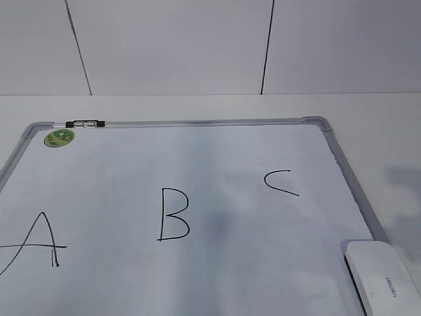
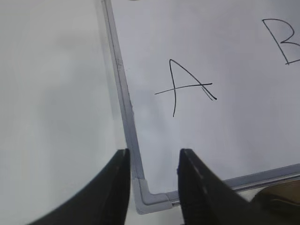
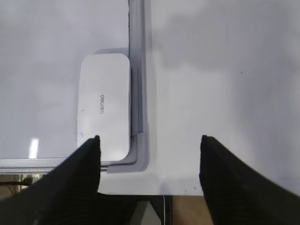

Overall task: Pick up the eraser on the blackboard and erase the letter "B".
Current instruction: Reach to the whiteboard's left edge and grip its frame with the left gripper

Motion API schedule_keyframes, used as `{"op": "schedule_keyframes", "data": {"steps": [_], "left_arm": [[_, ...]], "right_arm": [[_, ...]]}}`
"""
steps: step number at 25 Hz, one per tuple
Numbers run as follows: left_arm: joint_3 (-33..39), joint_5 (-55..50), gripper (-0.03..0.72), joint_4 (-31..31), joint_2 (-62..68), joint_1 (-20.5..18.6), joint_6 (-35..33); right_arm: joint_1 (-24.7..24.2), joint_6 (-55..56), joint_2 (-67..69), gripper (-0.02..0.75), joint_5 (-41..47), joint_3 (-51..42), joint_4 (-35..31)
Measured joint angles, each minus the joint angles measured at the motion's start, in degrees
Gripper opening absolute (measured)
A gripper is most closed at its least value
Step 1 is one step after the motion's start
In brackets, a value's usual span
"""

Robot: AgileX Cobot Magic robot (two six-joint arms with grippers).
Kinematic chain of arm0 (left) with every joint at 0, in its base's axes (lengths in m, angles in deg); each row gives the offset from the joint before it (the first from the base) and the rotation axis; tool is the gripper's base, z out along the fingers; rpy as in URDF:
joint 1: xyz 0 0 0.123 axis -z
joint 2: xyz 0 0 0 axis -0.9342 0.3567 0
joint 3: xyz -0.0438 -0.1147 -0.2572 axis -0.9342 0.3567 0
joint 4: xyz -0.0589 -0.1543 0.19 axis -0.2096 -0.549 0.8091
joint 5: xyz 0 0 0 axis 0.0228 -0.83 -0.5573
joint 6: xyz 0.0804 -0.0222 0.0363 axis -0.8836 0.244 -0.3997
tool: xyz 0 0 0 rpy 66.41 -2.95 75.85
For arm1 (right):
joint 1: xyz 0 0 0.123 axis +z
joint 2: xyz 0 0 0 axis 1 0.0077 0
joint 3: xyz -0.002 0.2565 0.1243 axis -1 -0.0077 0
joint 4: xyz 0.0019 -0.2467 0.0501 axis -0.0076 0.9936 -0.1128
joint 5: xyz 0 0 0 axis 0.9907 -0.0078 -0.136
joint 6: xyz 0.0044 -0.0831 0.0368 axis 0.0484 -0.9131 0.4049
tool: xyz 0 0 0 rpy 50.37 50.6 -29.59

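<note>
The eraser (image 1: 385, 280), a white rounded block with small grey lettering, lies flat in the near right corner of the blackboard (image 1: 217, 164). The letter "B" (image 1: 174, 214) is drawn in thin black marker near the board's middle, whole and unsmudged. Neither gripper shows in the exterior view. My right gripper (image 3: 150, 138) hangs wide open above the table just right of the board's corner, and the eraser (image 3: 104, 105) lies ahead of its left finger, untouched. My left gripper (image 2: 153, 152) stands open and empty above the board's near left corner, with the "B" (image 2: 283, 42) partly in view far right.
A black "A" (image 1: 36, 243) sits left of the "B" and a curved "C" (image 1: 281, 182) to its right. A green sticker (image 1: 59, 137) and a marker (image 1: 85, 124) mark the far left frame. The table's front edge (image 3: 164, 194) runs just below my right gripper.
</note>
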Motion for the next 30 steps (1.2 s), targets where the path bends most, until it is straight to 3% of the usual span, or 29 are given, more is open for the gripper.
{"op": "schedule_keyframes", "data": {"steps": [9,19,30], "left_arm": [[-10.5,-2.0,0.253,0.6,26.2,0.0,0.1],[-12.1,2.9,0.253,7.1,47.0,0.0,0.3],[-22.5,7.1,0.251,3.3,63.8,-10.6,0.3]], "right_arm": [[0.0,0.0,7.4,0.495,3.4,0.1,0.0],[0.0,0.0,8.1,0.495,3.8,0.1,0.0],[0.0,0.0,8.1,0.494,4.0,0.1,0.0]]}}
